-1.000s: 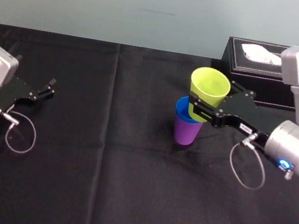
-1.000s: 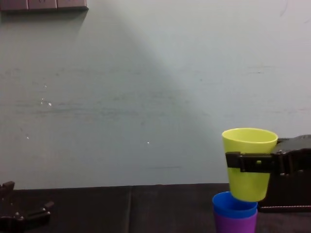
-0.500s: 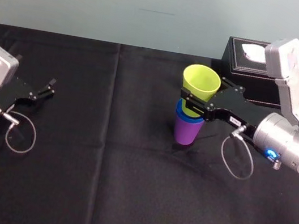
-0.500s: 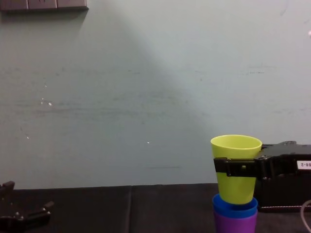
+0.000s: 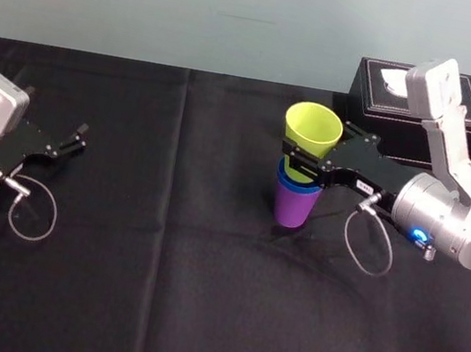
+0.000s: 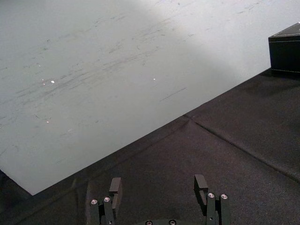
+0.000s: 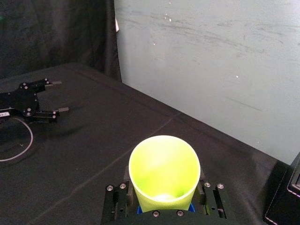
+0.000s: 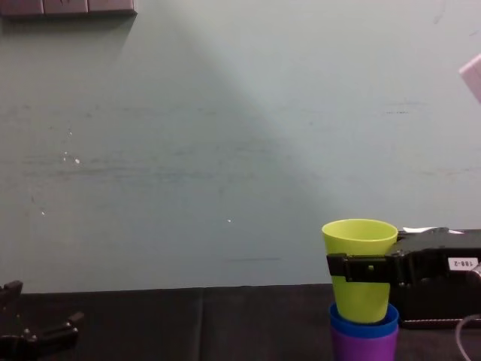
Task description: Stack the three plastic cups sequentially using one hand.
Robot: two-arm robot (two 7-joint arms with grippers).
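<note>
Looking at the head view, you see the right gripper (image 5: 294, 163) clamped on the smooth, tapered yellow-green cup (image 5: 312, 133), its blocky dark jaws pressing the glossy wall from both sides. That cup's base sits inside the blue cup (image 5: 285, 181), which nests in the purple cup (image 5: 293, 208) on the matte black cloth (image 5: 158, 262), at about 1 o'clock from the table's middle. The stitched black tissue box (image 5: 378, 109) lies at 2 o'clock from the stack. Your chest view gives the side-on nesting, a thin blue band above purple; the right wrist view looks into the round hollow mouth instead. The left gripper (image 5: 74, 138) rests at 9 o'clock, fingers spread, holding nothing.
</note>
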